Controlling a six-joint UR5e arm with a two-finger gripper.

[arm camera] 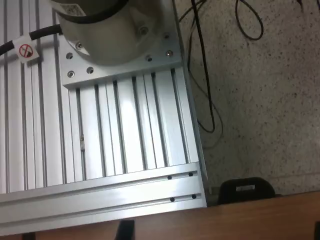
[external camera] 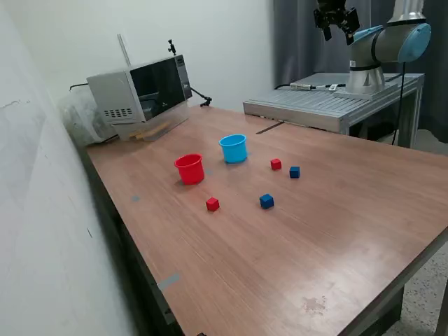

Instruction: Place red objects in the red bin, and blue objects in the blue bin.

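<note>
In the exterior view, a red cup [external camera: 189, 169] and a light blue cup [external camera: 234, 148] stand upright near the middle of the wooden table [external camera: 336, 231]. One red cube [external camera: 276, 164] lies beside a dark blue cube [external camera: 295, 171] to the exterior view's right of the cups. A second red cube [external camera: 212, 204] and a second blue cube [external camera: 266, 201] lie nearer the front. My gripper [external camera: 337, 31] hangs high at the back, far from all of them, open and empty. The wrist view shows none of the cubes or cups, only the arm's base, its ribbed plate, the floor, the table's edge and dark fingertips [arm camera: 125, 231] at the frame edge.
A microwave-like box [external camera: 143, 91] sits at the table's back corner against the wall. The arm's base [external camera: 365, 77] stands on a ribbed aluminium plate [arm camera: 125, 140] behind the table, with cables [arm camera: 205, 90] trailing on the floor.
</note>
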